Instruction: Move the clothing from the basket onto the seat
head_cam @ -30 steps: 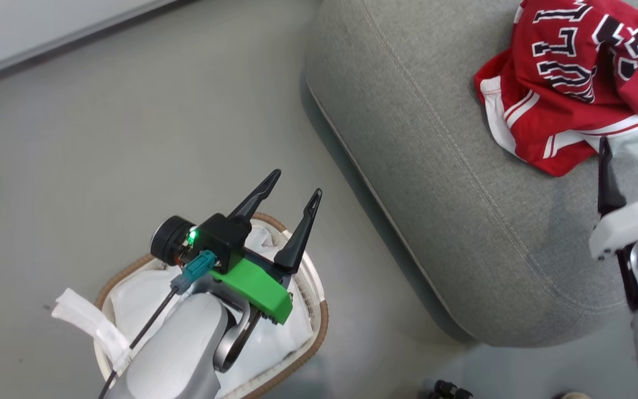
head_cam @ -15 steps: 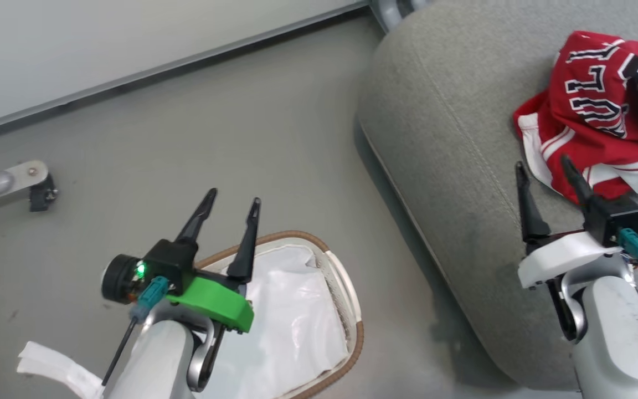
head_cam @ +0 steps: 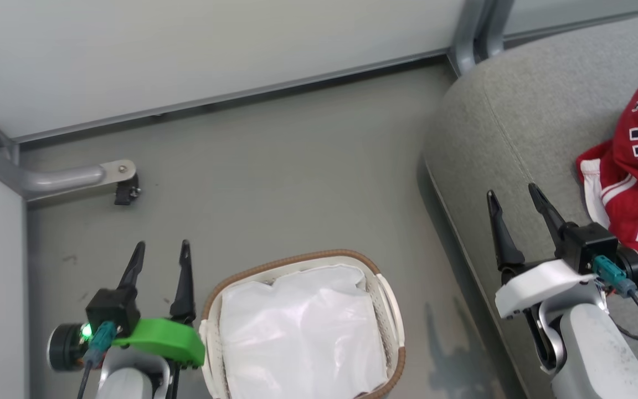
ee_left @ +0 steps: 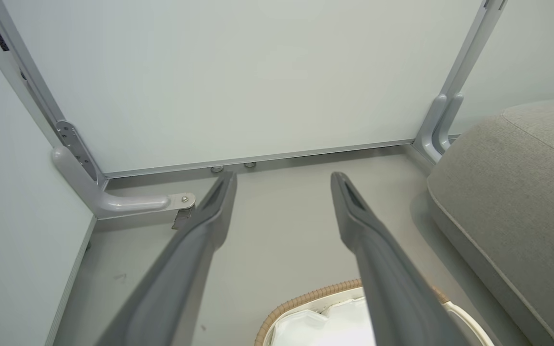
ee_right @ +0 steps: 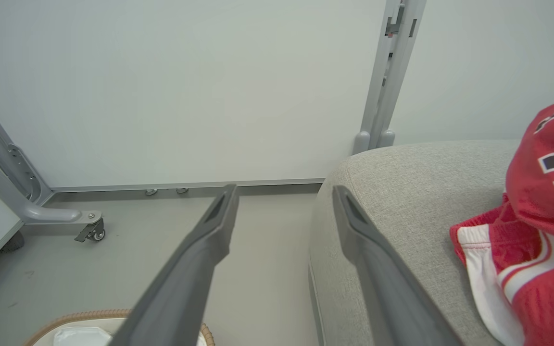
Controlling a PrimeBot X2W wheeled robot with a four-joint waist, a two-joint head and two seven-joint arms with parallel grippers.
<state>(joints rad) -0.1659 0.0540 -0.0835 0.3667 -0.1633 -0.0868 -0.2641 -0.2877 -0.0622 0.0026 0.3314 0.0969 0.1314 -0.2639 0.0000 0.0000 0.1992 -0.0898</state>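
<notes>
Clothing heaped on seat, right of basket; basket holds just its liner, so you look finished. Your left gripper and right gripper flank the basket, fingers apart, nothing held.

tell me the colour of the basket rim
The rim is woven brown, on a white basket; the head view shows it best.
</notes>
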